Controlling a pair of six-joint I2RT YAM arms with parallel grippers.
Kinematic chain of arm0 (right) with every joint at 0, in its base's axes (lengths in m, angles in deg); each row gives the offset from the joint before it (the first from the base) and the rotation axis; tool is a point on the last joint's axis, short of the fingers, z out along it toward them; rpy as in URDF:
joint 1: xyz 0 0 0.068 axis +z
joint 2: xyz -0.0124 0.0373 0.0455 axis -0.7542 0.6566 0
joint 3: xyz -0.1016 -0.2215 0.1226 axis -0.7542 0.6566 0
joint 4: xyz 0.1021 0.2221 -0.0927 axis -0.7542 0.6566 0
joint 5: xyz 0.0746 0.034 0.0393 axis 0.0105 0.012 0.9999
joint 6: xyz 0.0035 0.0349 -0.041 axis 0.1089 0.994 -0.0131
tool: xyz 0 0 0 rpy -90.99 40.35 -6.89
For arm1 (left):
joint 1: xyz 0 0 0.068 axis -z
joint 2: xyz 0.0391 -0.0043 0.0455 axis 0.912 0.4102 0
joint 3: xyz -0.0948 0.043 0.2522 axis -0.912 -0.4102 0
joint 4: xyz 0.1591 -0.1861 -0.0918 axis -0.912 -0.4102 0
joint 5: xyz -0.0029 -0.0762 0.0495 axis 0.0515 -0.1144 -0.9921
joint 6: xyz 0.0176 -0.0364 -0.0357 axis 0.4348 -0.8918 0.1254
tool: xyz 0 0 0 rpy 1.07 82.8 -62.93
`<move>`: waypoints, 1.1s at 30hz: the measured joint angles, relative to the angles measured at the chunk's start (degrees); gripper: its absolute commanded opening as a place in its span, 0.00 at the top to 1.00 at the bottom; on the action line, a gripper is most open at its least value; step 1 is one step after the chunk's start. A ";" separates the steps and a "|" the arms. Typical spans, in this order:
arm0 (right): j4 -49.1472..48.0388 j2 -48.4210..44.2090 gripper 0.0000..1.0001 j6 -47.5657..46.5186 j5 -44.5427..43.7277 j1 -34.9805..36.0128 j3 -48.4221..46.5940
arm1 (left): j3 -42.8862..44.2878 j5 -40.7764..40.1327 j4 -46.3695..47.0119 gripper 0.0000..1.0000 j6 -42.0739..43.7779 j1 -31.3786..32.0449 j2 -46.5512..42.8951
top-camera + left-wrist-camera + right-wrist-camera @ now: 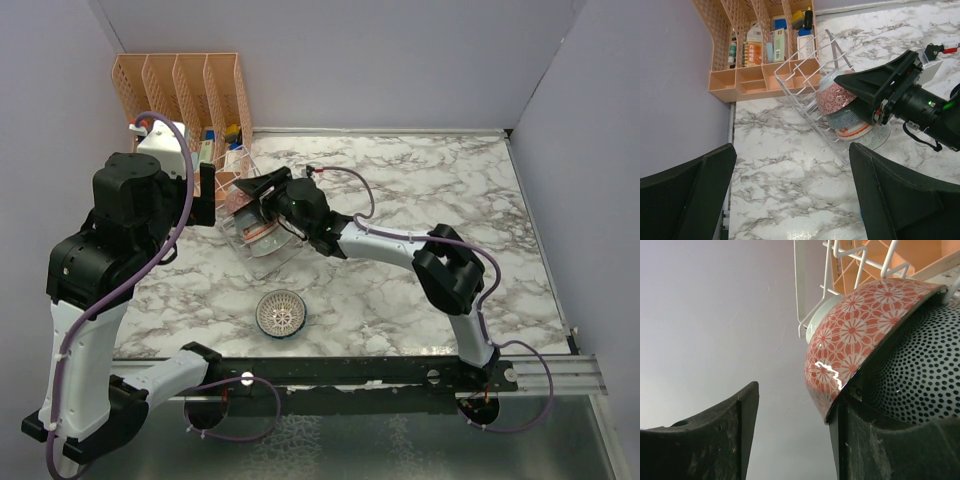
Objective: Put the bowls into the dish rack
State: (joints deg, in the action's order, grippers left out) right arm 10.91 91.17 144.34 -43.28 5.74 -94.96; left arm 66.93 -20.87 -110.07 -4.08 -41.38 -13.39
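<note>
Three bowls [836, 99] are seen stacked in the tilted dish rack [805, 107]. A fourth, latticed bowl [281, 313] lies on the table [400, 290] yet to be loaded, and is shown only from above. The right gripper [792, 405] is held parted beside the red-patterned rim, grasping nothing, and the left gripper [792, 150] is spread and empty.

Black-and-white arms [380, 243], purple cables [185, 215], black gripper fingers [690, 200], seemingly a green light [929, 103]

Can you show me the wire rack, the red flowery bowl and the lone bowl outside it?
wire rack [801, 92]: left wrist view, its side grid.
red flowery bowl [855, 335]: right wrist view, its patterned outer wall.
lone bowl [281, 313]: top view, its middle.
</note>
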 measured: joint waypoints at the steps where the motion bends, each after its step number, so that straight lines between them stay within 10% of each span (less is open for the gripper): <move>1: 0.57 0.00 0.44 0.00 0.42 -0.22 -0.44 | -0.09 -0.07 0.04 0.01 0.04 0.00 0.00; 33: 4.50 -4.79 0.44 -1.03 5.25 -0.33 5.44 | -1.20 -0.96 0.28 0.01 0.48 0.00 -0.02</move>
State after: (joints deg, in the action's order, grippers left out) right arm 15.41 86.38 143.31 -38.03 5.41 -89.52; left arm 65.73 -21.83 -109.79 -3.60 -41.38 -13.41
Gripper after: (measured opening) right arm 0.563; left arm 0.989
